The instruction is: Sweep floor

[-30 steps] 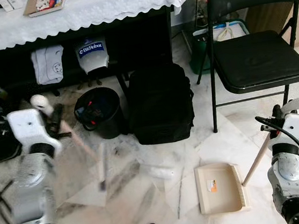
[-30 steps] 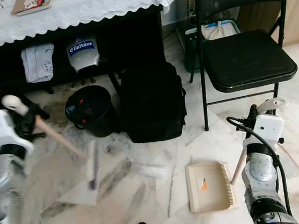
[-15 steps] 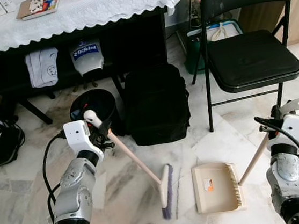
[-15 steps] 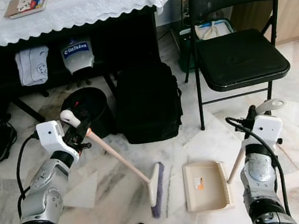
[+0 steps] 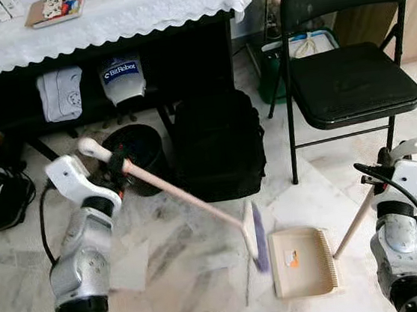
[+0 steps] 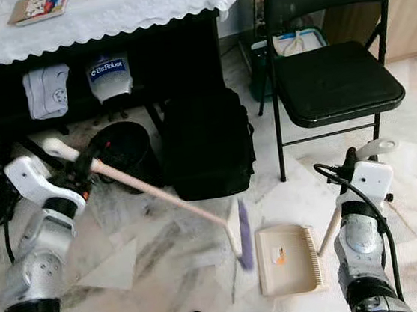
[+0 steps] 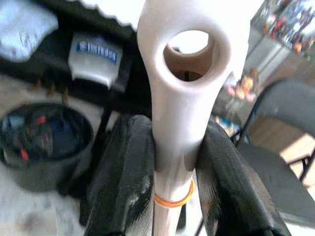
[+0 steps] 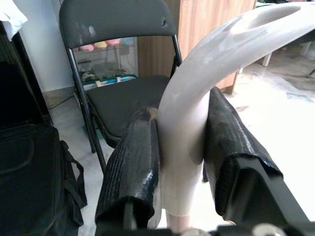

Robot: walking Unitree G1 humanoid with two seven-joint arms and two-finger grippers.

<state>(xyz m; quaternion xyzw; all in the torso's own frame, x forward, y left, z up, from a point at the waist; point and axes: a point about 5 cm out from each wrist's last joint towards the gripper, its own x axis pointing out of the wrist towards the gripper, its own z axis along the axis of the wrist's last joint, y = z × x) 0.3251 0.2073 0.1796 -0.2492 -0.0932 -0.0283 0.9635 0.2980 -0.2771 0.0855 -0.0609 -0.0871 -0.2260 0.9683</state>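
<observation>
With the broom head [image 5: 253, 234] blurred just left of the dustpan [image 5: 303, 261] mouth, left gripper [image 7: 173, 162] is pinching the broom handle [image 5: 175, 191] near its top; right gripper [image 8: 179, 147] is clamped on the dustpan handle [image 5: 354, 221]. Risk: the stroke shoves the dustpan right or rides over its lip, scattering debris. Black bag [image 5: 218, 143] and bin [image 5: 138, 150] sit near the swing path.

Head stereo pair looking steeply down at marble floor before the black folding metal chair [image 5: 354, 79], sharing nearly everything. Wrist views close along fingers, both facing that chair [image 8: 118, 93], seen near.
</observation>
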